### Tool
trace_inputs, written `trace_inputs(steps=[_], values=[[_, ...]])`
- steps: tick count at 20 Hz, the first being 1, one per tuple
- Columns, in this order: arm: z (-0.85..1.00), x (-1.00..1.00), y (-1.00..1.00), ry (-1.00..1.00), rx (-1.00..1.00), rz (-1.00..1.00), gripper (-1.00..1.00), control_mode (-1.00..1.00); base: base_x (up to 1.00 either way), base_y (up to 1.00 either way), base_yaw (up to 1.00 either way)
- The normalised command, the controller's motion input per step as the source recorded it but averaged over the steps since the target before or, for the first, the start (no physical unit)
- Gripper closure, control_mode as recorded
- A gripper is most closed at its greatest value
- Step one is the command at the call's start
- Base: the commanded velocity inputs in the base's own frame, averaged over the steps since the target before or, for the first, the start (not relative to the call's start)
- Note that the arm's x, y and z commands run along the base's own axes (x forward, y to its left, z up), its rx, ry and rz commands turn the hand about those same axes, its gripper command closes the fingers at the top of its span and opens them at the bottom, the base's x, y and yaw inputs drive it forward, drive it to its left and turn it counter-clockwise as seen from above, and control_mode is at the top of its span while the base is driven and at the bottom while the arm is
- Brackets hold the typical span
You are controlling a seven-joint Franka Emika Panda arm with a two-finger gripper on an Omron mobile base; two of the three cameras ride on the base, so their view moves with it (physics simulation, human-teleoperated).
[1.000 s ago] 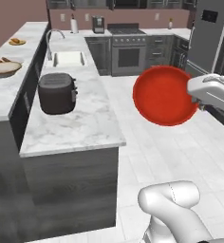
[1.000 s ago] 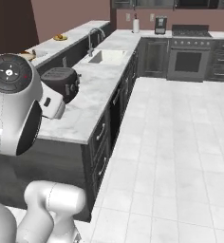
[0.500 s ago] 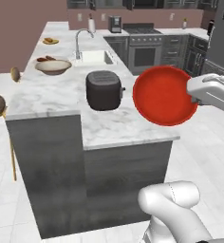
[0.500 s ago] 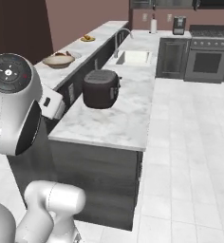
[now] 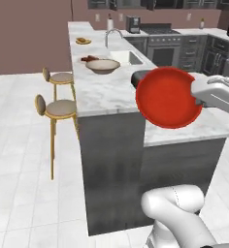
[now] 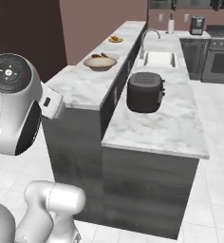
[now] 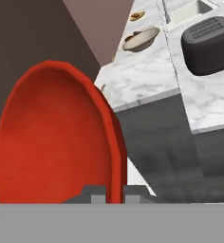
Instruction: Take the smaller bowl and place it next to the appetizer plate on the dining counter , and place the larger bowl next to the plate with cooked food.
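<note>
since a second ago the whole scene has swung round with the base: the counter's end now faces the cameras and two stools have come into view, while the red bowl sits at the same spot in front of the arm.

left base view: the smaller bowl (image 5: 169, 97) is held up in the air on edge, its inside toward the camera, over the near end of the lower countertop. the gripper (image 5: 200, 99) comes in from the right with its fingers pinched on the bowl's rim. on the dining counter (image 5: 94, 91), the larger bowl (image 5: 103, 66) sits just in front of the plate with cooked food (image 5: 88, 59), and the appetizer plate (image 5: 83, 41) lies farther back. two round stools (image 5: 61, 109) stand to the left of the counter. a dark toaster (image 5: 137, 77) peeks out behind the red bowl.

right base view: the toaster (image 6: 145, 91) stands on the lower countertop, with the sink (image 6: 158, 58) beyond it. the larger bowl (image 6: 100, 62) rests on the raised dining counter (image 6: 78, 86), and the appetizer plate (image 6: 116, 39) is well behind it.

hand view: the smaller bowl (image 7: 52, 142) stands on edge right at the finger tips (image 7: 93, 193), which are clamped on its rim. far off, the larger bowl (image 7: 141, 39), the appetizer plate (image 7: 137, 15) and the toaster (image 7: 210, 44) sit on their counters.
</note>
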Motion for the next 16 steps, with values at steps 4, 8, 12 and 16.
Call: trace_inputs(steps=[4, 8, 12, 16], values=[[0.00, 0.00, 0.00, 0.00, 0.00, 0.00, 1.00, 1.00, 0.00, 1.00, -0.08], [0.00, 0.00, 0.00, 0.00, 0.00, 0.00, 1.00, 1.00, 0.03, 1.00, -0.16], [0.00, 0.00, 0.00, 0.00, 0.00, 0.00, 1.00, 1.00, 0.11, 1.00, -0.40], [0.00, 0.00, 0.00, 0.00, 0.00, 0.00, 1.00, 1.00, 0.10, 1.00, -0.46]])
